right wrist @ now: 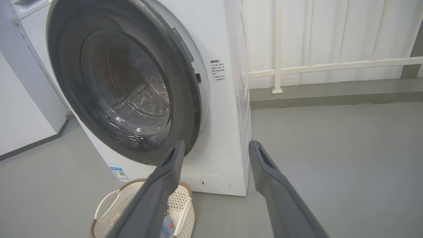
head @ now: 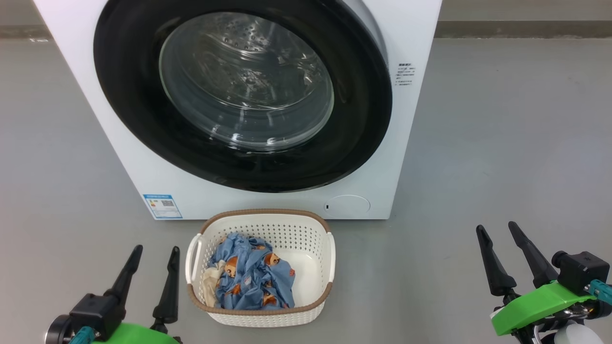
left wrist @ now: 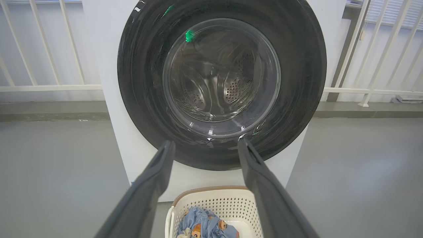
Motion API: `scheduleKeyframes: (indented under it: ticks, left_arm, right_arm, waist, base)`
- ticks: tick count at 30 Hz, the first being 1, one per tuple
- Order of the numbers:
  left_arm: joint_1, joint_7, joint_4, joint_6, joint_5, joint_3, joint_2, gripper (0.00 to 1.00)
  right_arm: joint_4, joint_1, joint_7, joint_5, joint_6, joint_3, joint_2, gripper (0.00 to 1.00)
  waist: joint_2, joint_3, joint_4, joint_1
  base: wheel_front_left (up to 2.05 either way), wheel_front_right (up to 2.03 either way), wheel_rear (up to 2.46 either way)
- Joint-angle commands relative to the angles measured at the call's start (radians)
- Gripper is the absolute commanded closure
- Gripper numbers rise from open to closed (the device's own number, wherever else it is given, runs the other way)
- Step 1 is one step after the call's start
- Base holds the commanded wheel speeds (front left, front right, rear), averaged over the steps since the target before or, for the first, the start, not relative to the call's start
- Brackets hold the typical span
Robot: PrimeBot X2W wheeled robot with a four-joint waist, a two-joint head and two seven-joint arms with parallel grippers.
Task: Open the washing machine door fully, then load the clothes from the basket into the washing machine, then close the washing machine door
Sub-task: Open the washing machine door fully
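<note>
The white washing machine [head: 267, 200] stands ahead on the floor. Its round black door [head: 363, 119] with the clear glass bowl [head: 246, 81] stands slightly ajar at its right edge, as the right wrist view shows at the door [right wrist: 188, 99]. The cream basket [head: 306, 229] sits on the floor just in front of it, holding the blue bear-print clothes [head: 253, 277] and a cream cloth [head: 210, 282]. My left gripper [head: 157, 251] is open, low and left of the basket. My right gripper [head: 497, 229] is open, far to the basket's right. Both hold nothing.
Grey floor [head: 502, 143] spreads on both sides of the machine. A white railing [left wrist: 49, 87] runs behind it, and a white panel [right wrist: 23, 109] stands at its left in the right wrist view. A blue sticker [head: 162, 206] marks the machine's lower left corner.
</note>
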Motion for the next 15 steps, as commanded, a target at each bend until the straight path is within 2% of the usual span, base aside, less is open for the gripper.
scheduleKeyframes:
  ticks: [1, 15]
  left_arm:
    - [-0.044, -0.009, -0.023, -0.003, -0.012, 0.032, 0.023, 0.0]
    - [-0.042, -0.009, -0.023, -0.003, -0.014, 0.029, 0.021, 0.0]
  right_arm:
    - [-0.023, -0.035, -0.013, 0.004, -0.001, 0.023, -0.013, 0.0]
    - [-0.021, -0.036, -0.013, 0.008, -0.001, 0.027, -0.016, 0.0]
  waist:
    - [0.0, 0.0, 0.0, -0.0001]
    - [0.0, 0.002, 0.0, -0.0001]
  base:
    - [0.31, 0.31, -0.61]
    - [0.03, 0.03, -0.06]
